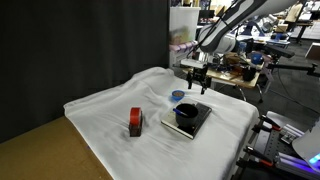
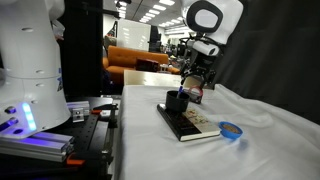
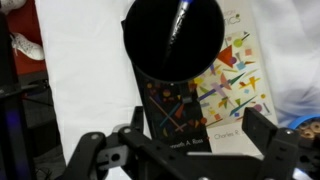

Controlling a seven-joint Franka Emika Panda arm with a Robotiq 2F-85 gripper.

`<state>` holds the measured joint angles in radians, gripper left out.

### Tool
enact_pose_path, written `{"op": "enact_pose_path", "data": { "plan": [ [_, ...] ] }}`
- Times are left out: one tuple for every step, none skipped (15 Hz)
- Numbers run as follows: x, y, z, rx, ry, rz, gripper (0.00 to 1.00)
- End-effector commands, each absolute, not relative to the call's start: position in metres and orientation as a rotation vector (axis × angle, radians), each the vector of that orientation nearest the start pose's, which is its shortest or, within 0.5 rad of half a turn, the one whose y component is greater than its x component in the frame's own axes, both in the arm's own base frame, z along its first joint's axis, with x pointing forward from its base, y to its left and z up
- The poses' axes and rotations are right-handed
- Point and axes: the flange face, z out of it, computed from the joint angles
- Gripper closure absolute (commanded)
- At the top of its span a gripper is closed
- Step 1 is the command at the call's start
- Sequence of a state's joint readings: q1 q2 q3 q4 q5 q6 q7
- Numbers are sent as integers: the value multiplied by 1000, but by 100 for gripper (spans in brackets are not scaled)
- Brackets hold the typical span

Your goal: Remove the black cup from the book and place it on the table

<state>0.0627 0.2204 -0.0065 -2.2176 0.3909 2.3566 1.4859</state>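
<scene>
Cup (image 1: 186, 114) stands on one end of the book (image 3: 225, 85), mid-bench (image 1: 100, 108); hand (image 1: 199, 82) hangs over it, spread wide, gripping nothing. Risk: an off-centre pinch on the rim could tip the cup or drag the book along. Red and black block (image 1: 135, 122) lies well apart at the left, blue bowl (image 1: 177, 96) near the book's far edge; neither blocks the descent, though the bowl crowds that set-down side

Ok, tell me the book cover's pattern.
Colourful geometric shapes on the book, half black, half white; wrist view.

The black cup (image 3: 172, 40) (top cropped) hides part of the book (image 3: 230, 82)
</scene>
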Motion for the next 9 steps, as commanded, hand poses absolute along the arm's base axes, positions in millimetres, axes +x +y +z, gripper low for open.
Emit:
{"op": "enact_pose_path", "data": {
  "plan": [
    [553,42,276,-1845,2198,344,0],
    [556,44,278,-1796,2186,344,0],
    [557,46,280,-1756,2173,343,0],
    [558,48,282,-1708,2154,339,0],
    [559,50,284,-1677,2135,340,0],
    [559,52,285,-1660,2118,341,0],
    [559,53,285,-1649,2102,343,0],
    [559,53,284,-1651,2093,344,0],
    [557,54,285,-1668,2123,357,0]
  ]
}}
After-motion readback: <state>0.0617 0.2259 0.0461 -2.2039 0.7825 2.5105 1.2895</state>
